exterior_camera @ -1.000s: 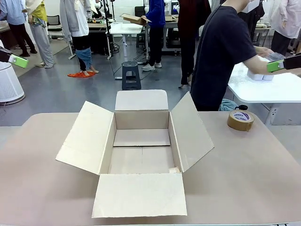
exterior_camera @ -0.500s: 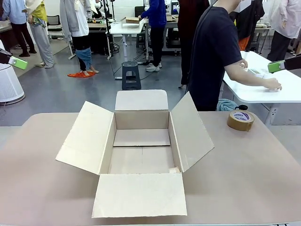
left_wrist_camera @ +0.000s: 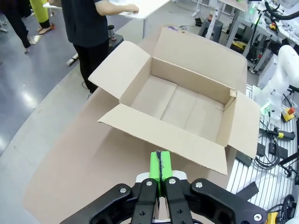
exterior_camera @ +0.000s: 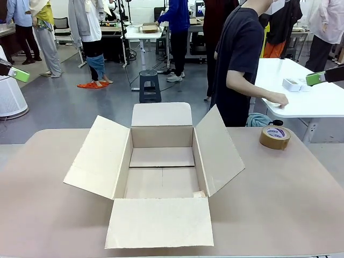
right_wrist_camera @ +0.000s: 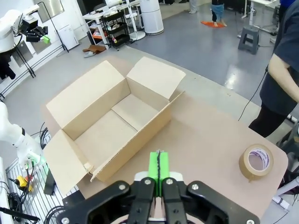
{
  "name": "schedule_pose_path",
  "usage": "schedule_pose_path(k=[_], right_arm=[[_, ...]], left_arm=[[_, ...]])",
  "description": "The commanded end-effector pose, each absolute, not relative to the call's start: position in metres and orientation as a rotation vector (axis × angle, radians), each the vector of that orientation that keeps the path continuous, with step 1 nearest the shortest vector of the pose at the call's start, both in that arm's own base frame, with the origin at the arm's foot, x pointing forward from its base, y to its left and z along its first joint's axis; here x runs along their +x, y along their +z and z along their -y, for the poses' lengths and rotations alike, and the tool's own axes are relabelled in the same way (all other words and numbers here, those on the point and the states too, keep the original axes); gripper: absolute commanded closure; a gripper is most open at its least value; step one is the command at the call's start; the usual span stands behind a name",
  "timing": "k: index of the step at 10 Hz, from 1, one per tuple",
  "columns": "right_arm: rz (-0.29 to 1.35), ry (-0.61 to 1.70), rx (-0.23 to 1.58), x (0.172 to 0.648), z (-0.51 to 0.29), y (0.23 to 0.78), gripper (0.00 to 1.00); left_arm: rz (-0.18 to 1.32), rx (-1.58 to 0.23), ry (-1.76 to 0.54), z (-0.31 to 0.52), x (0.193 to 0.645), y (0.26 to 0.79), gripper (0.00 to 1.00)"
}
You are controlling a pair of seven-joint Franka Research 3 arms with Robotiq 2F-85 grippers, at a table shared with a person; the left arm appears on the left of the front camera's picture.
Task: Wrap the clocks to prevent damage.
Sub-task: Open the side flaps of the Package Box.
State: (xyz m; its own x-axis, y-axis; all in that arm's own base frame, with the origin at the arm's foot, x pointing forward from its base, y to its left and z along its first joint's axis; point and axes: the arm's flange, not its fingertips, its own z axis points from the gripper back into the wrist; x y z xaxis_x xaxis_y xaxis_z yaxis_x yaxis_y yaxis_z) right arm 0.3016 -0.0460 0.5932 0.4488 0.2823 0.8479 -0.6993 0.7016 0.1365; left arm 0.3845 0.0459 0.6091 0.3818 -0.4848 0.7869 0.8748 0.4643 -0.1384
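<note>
Front view: an open cardboard box [exterior_camera: 102, 156] sits in the middle of the frame on a tan table [exterior_camera: 279, 199], all four flaps spread out. Its longer side seems to run away from the camera. A roll of brown tape [exterior_camera: 274, 137] lies at the right, well apart from the box. At the upper left edge is the left gripper [exterior_camera: 21, 75], and at the upper right edge the right gripper [exterior_camera: 314, 78]. Both are raised high above the table, green pads closed on nothing. At upper right a person [exterior_camera: 242, 54] rests a hand [exterior_camera: 277, 99] on a white side table [exterior_camera: 328, 105]. A small white object [exterior_camera: 293, 84] lies there, too small to tell whether it is a clock. If it is one, it lies toward the right gripper's side, far from the left.

Left wrist view: at bottom centre, the left gripper's [left_wrist_camera: 160, 163] pads press flat together. The box lies above them in the frame, with the person at upper left.

Right wrist view: the right gripper's [right_wrist_camera: 159, 163] pads are likewise pressed together, empty. The box lies at upper left and the tape roll at lower right.
</note>
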Motion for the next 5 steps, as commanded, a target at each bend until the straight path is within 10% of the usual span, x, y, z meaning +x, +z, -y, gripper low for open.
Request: schedule_pose_path(k=[1,5], right_arm=[[0.927,0.636,0.514,0.302,0.047,0.594,1.00],[0.861,0.619,0.457,0.302,0.024,0.597,0.99]], left_arm=[[0.754,-0.617,-0.937,-0.044,0.385,0.609,1.00],[0.751,-0.610,-0.937,-0.046,0.385,0.609,1.00]])
